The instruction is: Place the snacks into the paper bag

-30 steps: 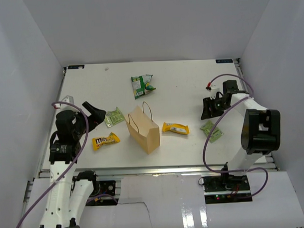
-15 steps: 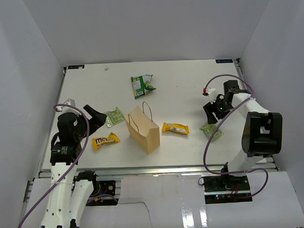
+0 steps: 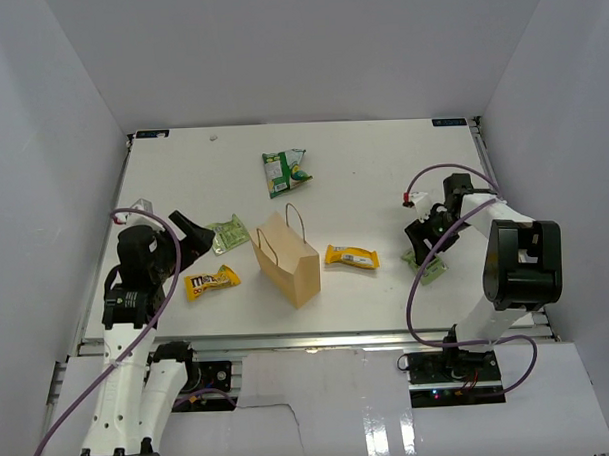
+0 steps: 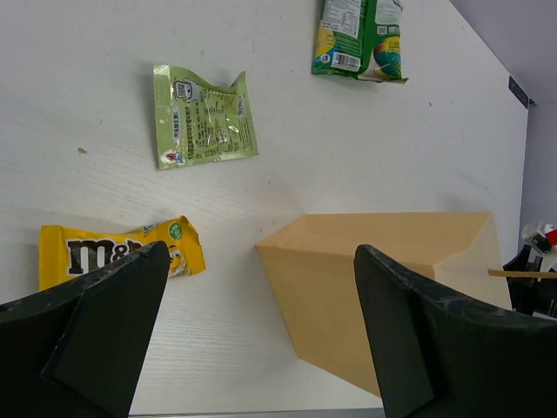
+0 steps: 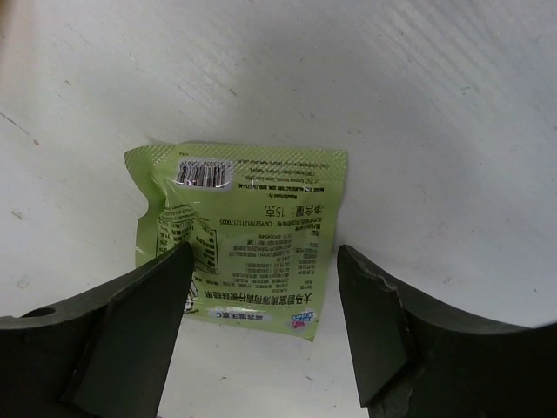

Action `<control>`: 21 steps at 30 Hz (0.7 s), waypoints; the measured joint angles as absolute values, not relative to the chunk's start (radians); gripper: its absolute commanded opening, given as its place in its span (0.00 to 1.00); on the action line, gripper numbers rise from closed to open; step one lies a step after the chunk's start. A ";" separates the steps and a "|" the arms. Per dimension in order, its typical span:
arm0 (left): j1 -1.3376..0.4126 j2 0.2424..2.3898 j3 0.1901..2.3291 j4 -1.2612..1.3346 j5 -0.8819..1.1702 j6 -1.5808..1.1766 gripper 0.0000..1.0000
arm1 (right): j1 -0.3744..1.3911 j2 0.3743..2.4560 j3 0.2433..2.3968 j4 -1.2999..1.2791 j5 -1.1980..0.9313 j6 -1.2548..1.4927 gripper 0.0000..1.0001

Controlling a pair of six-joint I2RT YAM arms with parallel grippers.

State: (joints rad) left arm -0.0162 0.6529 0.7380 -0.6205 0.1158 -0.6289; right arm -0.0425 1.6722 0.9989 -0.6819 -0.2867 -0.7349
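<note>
My right gripper (image 5: pixel 261 270) was spread wide, jaws to either side of a pale green packet (image 5: pixel 244 231) lying flat on the table (image 5: pixel 418 78), well right of the paper bag (image 3: pixel 289 257), with a yellow wrapper (image 3: pixel 351 255) between them. My left gripper (image 4: pixel 252 261) gaped too, left of the bag, near the M&M's wrapper (image 4: pixel 113 252) and a second green packet (image 4: pixel 202 116). I couldn't see inside the upright bag.

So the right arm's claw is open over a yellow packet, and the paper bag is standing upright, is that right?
Not quite. The packet under the open right gripper is pale green, not yellow; the right wrist view shows it clearly. The paper bag does stand upright.
</note>
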 measured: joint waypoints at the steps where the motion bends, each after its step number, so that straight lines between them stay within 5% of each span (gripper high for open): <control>1: -0.016 0.650 0.736 -0.620 0.116 -0.629 0.98 | -0.040 1.668 0.993 -0.674 -0.284 -0.728 0.72; 7: -0.016 0.644 0.727 -0.620 0.119 -0.633 0.98 | -0.025 1.629 0.937 -0.589 -0.241 -0.688 0.52; 13: -0.016 0.628 0.726 -0.620 0.121 -0.637 0.98 | -0.025 1.595 0.890 -0.545 -0.250 -0.657 0.20; 21: -0.016 0.599 0.709 -0.621 0.133 -0.648 0.98 | -0.025 1.492 0.873 -0.588 -0.371 -0.699 0.08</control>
